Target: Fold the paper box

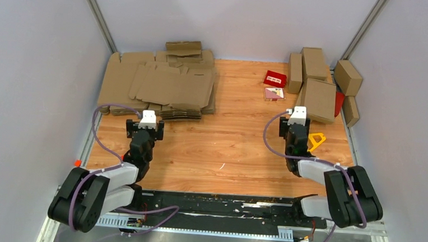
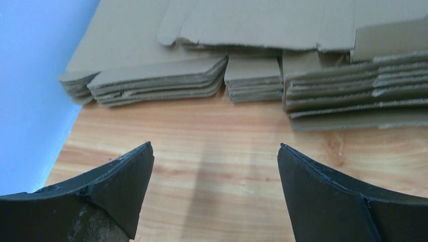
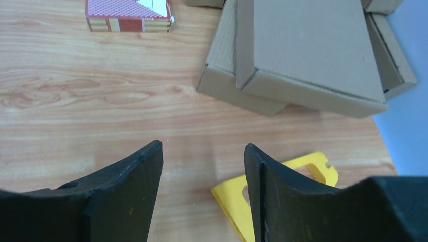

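Table (image 1: 227, 144): the stack of flat sheets (image 1: 118, 87) is far-left, and the folded boxes (image 1: 319, 99) are far-right.

I take the paper box (image 1: 172, 85) to be the top sheet of that stack, lying flat and a bit askew on the others. Its long axis runs left-right, across my reach.

My left gripper (image 1: 146, 123) is the nearer arm by a wide margin. In its wrist view the stack's near edge is straight ahead of the left gripper (image 2: 214, 151), and the paper box (image 2: 262, 20) sits on top, further back. Fingers are wide apart with nothing between them.

My right gripper (image 1: 296, 123) is well apart from the sheet, over by the folded boxes. Its gap is narrower and empty, as the right gripper (image 3: 202, 148) shows in its own wrist view. A yellow plastic piece (image 3: 229, 199) lies just under the right fingertip.

My call: the left arm reaches forward and up onto the stack.
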### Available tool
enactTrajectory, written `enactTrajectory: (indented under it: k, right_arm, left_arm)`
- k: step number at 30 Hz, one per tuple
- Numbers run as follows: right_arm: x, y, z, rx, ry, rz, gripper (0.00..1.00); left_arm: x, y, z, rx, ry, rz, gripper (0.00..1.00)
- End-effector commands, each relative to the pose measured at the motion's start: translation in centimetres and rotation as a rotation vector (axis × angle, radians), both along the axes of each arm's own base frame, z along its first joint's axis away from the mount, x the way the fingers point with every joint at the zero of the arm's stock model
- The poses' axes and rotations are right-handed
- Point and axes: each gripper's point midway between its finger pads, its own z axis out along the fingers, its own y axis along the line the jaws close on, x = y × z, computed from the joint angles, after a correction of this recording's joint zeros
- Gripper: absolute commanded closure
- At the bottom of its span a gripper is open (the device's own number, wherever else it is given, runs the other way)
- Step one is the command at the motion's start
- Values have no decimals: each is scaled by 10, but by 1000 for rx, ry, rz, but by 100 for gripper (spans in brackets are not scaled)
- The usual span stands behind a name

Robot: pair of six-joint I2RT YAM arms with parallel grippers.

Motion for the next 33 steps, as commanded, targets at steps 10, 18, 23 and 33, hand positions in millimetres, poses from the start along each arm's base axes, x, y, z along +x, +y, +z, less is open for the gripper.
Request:
enactTrajectory:
  k: [10, 18, 23, 33]
  right_arm:
    - [18, -12, 25, 29, -189, 50, 21]
    - [16, -18, 18, 54, -192, 37, 0]
    - [20, -19, 14, 69, -161, 41, 0]
    - [21, -20, 15, 68, -163, 40, 0]
  left_arm:
    - [44, -7, 19, -22, -112, -115, 6]
    - [46, -4, 21, -32, -128, -97, 0]
    - [45, 7, 22, -47, -130, -24, 0]
    - [46, 6, 21, -47, -125, -26, 0]
